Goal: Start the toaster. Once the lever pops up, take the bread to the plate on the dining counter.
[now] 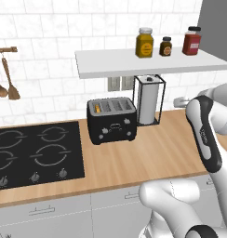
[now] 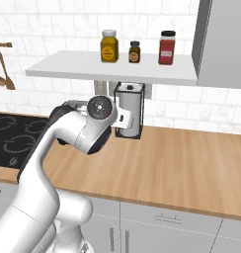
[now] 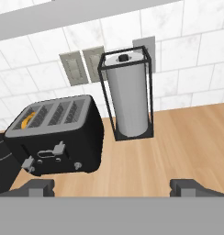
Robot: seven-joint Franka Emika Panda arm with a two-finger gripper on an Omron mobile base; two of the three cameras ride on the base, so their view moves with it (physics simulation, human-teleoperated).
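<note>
**Kitchen worktop: arm lined up on the toaster, lever not yet pressed**

Wooden surface (image 1: 148,153) runs along a white-tiled wall, with a black hob (image 1: 36,153) at its left end. Near the middle stands the toaster (image 1: 111,120), black and boxy with four slots. Bread (image 1: 96,108) sits down in the leftmost slot, only its orange top edge showing. Just beside the toaster, on its right, is a paper-towel roll (image 1: 148,98) in a black wire frame. Above hangs a white shelf (image 1: 148,62) carrying three jars.

Seen from the hand camera, the pincer (image 3: 114,186) hangs well apart from the toaster, wide open and holding nothing. Grey levers (image 3: 58,149) stick out of the toaster's front panel.

Judging by this, the first step is in hand: starting the toaster. Next, the arm would need to close in on the front and push down the lever serving the bread's slot.
</note>
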